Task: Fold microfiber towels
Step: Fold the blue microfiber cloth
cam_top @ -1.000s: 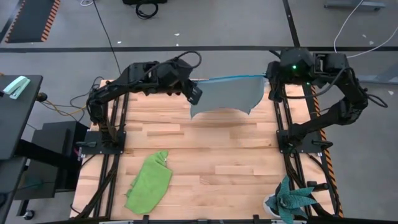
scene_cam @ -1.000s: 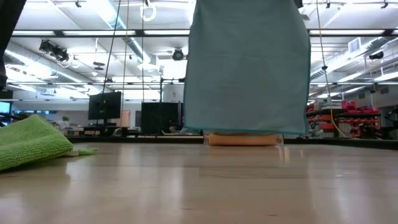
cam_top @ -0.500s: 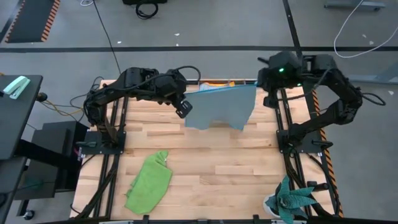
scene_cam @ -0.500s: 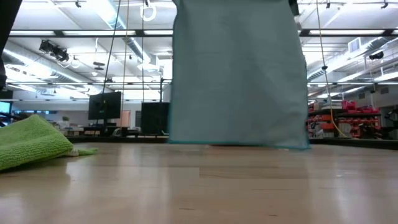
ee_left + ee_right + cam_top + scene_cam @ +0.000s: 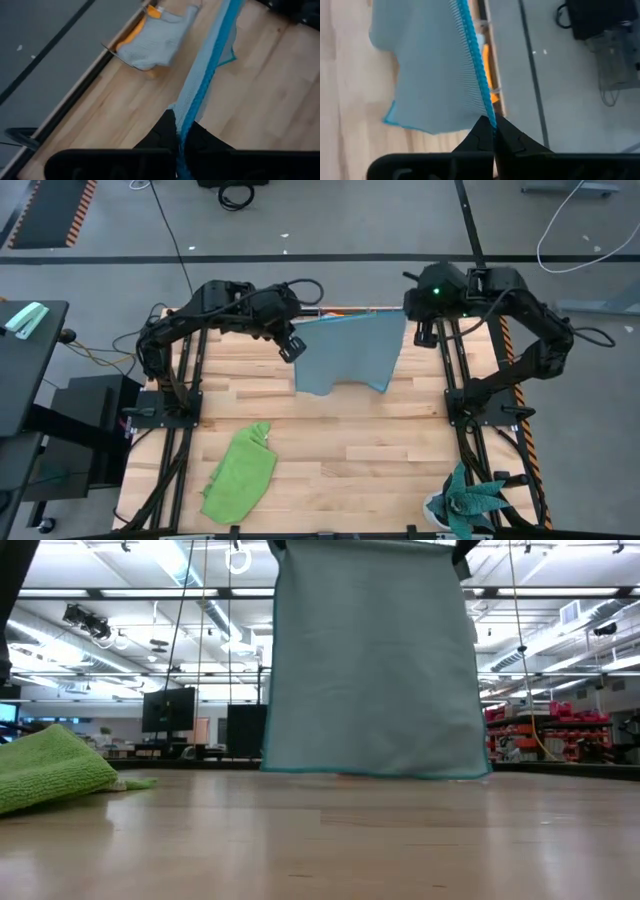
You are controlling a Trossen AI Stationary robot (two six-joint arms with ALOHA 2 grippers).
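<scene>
A light blue towel [image 5: 345, 355] hangs spread as a flat sheet over the far half of the table, between my two grippers. My left gripper [image 5: 293, 346] is shut on its upper left corner and my right gripper [image 5: 414, 323] on its upper right corner. In the low view the towel's lower edge [image 5: 375, 772] hangs down close to the tabletop; whether it touches does not show. A lime green towel [image 5: 240, 473] lies crumpled on the table at the near left. A grey towel [image 5: 157, 37] lies over an orange one [image 5: 131, 39] at the far edge. My left gripper pinches the towel's top hem at its left corner [image 5: 186, 131] between its two fingers, coming slanting down from above. The hem [image 5: 210, 70] runs taut toward the other arm, and the sheet hangs below it. My right gripper pinches the same hem at the right corner [image 5: 490, 120] between its two fingers, also slanting down. The cloth hangs below the hem [image 5: 470, 50] as one layer.
A teal spiky plant [image 5: 468, 502] stands at the near right corner. A clear box [image 5: 114, 50] holding the grey and orange towels sits on the far edge behind the hanging sheet. Bare wood [image 5: 350, 450] lies in the middle and near right of the table.
Both grippers have carried the blue towel toward the table's near edge and somewhat to the left, sinking a little. The sheet stays spread and hanging; its lower edge has dropped a little, from low in front of the box to close to the tabletop.
</scene>
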